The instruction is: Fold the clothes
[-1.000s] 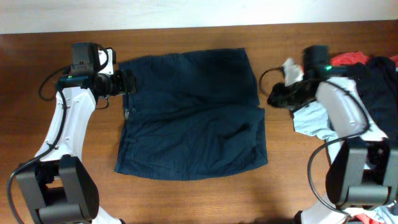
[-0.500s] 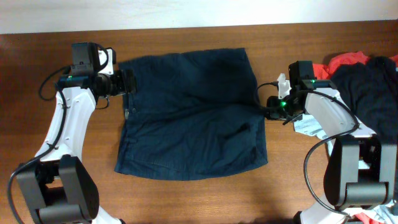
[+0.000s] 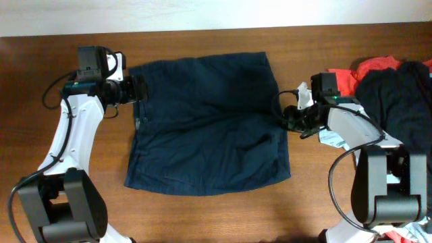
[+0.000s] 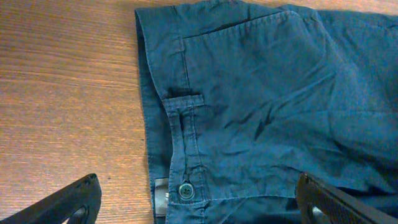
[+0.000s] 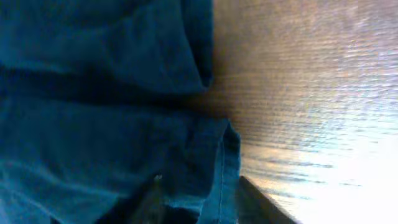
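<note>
The dark navy shorts (image 3: 206,121) lie spread flat on the brown table, waistband to the left and legs to the right. My left gripper (image 3: 137,90) is open and hovers over the waistband's upper end. In the left wrist view its fingers (image 4: 199,205) stand wide apart over the waistband button (image 4: 185,190) and the shorts (image 4: 261,93). My right gripper (image 3: 289,120) is at the shorts' right edge, where the two legs meet. In the right wrist view its fingers (image 5: 202,202) are partly open over the leg hem (image 5: 221,162).
A pile of other clothes lies at the right edge: a red garment (image 3: 378,65), a black one (image 3: 401,98) and a light blue T-shirt (image 3: 332,139) under my right arm. The table's far edge (image 3: 216,28) runs along the top.
My right arm has swung left from the clothes pile to the shorts' right edge and reached the leg hem. My left arm has not moved.
</note>
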You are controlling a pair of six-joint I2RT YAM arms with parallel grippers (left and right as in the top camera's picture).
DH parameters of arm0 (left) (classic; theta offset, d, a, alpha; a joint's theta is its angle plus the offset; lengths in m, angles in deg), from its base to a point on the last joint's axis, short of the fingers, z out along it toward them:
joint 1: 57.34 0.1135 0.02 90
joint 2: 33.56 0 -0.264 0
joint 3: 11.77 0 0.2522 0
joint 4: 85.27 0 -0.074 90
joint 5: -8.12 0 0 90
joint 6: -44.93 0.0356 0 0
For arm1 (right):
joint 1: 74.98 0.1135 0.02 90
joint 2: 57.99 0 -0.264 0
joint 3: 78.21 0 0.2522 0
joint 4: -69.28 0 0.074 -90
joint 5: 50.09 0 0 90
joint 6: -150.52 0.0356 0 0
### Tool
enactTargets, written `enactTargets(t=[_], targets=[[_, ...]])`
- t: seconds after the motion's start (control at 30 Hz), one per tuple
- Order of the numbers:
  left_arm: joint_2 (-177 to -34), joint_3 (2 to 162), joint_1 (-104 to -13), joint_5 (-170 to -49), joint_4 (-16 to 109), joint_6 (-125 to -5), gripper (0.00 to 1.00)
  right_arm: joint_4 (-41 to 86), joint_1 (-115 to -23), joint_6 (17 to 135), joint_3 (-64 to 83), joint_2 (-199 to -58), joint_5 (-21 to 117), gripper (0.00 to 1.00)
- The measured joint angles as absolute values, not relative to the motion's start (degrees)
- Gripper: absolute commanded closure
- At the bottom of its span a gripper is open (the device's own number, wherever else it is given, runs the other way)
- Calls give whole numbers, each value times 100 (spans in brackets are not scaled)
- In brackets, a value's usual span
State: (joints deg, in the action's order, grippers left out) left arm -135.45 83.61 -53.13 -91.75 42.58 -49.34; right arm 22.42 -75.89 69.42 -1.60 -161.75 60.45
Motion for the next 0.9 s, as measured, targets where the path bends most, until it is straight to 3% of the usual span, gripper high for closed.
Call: enactTargets(t=[0.1, 0.5, 0.7, 0.73, 0.83, 0.9], targets=[[-13545, 8361, -5313, -9177, 4258, -4934, 1, 2349, -7589, 6964, -224, -16175, 6139, 96], [-13545, 8361, -5313, -9175, 4258, -4934, 1, 2926, -7589, 7076, -57, -16175, 6642, 96], [-13545, 8361, -5313, -9175, 4258, -4934, 1, 3116, -7586, 7080, 135, -16175, 6246, 96], [-13545, 8361, -5313, -9175, 4258, -4934, 1, 3088, -7584, 7080, 133, -16175, 6100, 94], [-13545, 8361, -5313, -9175, 4258, -4934, 1, 3086, -7576, 7091, 133, -16175, 5787, 78], [-13545, 8361, -5313, -9175, 4258, -4934, 1, 3147, -7571, 7106, 133, -16175, 5649, 58]])
